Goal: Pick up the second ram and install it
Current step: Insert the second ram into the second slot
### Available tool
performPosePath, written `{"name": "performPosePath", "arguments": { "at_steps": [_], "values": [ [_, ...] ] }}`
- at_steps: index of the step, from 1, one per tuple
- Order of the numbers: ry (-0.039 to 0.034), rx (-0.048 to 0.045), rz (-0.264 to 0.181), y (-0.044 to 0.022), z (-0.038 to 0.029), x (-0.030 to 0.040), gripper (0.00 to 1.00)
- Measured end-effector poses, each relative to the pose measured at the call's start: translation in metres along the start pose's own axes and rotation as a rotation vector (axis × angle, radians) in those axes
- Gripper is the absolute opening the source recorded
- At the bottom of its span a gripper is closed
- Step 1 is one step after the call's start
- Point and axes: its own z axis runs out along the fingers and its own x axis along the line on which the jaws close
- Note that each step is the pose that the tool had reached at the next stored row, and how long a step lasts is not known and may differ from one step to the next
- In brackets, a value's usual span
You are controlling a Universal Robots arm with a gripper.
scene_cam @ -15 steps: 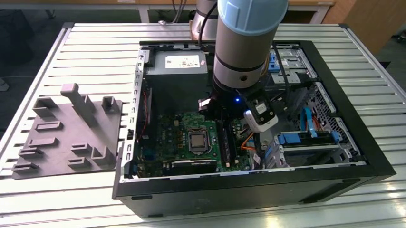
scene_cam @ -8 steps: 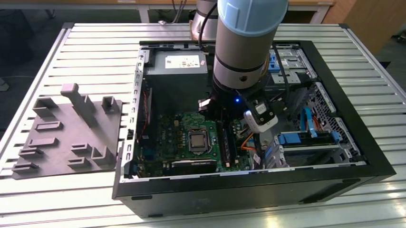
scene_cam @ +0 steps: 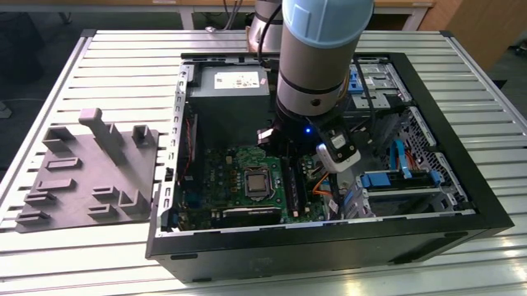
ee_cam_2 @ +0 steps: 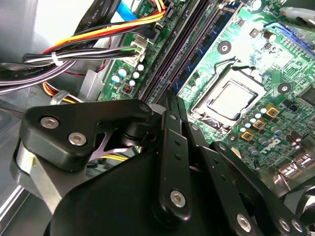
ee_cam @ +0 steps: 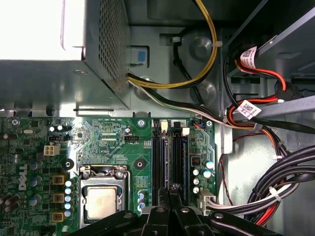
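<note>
Open PC case (scene_cam: 169, 203) holds the green motherboard (scene_cam: 222, 176), the grey power-supply box (scene_cam: 226, 83) and cable bundles (ee_cam: 288, 169). Gripper (ee_cam_2: 171, 101) sits down inside it at the memory slots (ee_cam: 158, 157), fingers (ee_cam_2: 167, 142) closed to a hairline slit with nothing visibly clamped. The second ram (ee_cam_2: 212, 25) reads as the blue-green stick seated in a slot just past the fingertips on the CPU socket (ee_cam: 101, 201) side, and I can't tell if they touch it. White tags (ee_cam: 248, 109) hang on the red-black cables off to the fingers' far side, white sticker (scene_cam: 234, 79) on the power-supply box.
</note>
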Motion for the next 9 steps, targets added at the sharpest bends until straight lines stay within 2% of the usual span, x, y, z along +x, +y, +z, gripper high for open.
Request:
{"name": "performPosePath", "arguments": {
  "at_steps": [9],
  "values": [
    [-0.0001,-0.0004,0.0,0.0,0.0007,0.0006,0.11]
  ]
}}
